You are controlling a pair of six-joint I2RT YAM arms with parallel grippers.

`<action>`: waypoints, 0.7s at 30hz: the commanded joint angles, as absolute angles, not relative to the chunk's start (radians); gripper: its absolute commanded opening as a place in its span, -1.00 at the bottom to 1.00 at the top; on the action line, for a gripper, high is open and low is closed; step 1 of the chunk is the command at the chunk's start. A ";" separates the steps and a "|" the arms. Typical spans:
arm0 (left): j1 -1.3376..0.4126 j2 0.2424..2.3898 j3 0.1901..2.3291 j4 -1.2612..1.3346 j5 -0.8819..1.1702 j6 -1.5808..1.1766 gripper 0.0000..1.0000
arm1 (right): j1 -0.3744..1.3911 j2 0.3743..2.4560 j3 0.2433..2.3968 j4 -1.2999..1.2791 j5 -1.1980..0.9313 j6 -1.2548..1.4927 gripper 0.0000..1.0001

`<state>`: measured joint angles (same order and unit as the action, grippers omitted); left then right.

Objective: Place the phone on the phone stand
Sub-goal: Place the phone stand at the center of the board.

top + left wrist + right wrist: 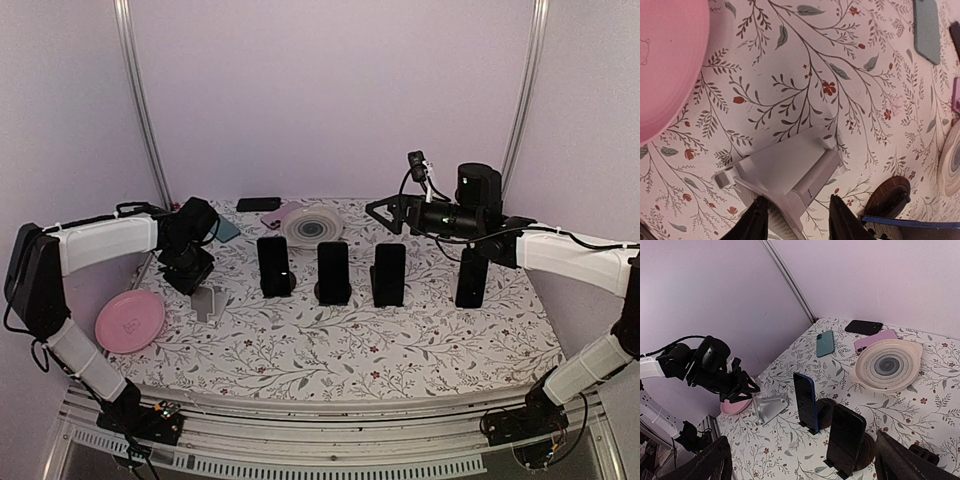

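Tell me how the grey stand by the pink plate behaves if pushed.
The grey stand looks like rigid sheet metal, so probably stiff. No round parts show, so it should slide on the tablecloth, not roll. Pushed high, it might tip over.
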<state>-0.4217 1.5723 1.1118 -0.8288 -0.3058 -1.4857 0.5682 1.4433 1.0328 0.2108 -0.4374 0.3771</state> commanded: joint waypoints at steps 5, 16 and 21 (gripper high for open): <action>-0.427 1.556 1.135 -0.728 -0.329 -1.382 0.40 | 0.561 1.456 1.033 0.239 -0.459 0.376 0.98; -0.407 1.332 0.925 -0.554 -0.366 -1.141 0.93 | 0.561 1.473 1.039 0.240 -0.461 0.371 0.98; -0.327 1.271 0.794 -0.379 -0.275 -1.024 0.93 | 0.561 1.483 1.046 0.241 -0.474 0.375 0.98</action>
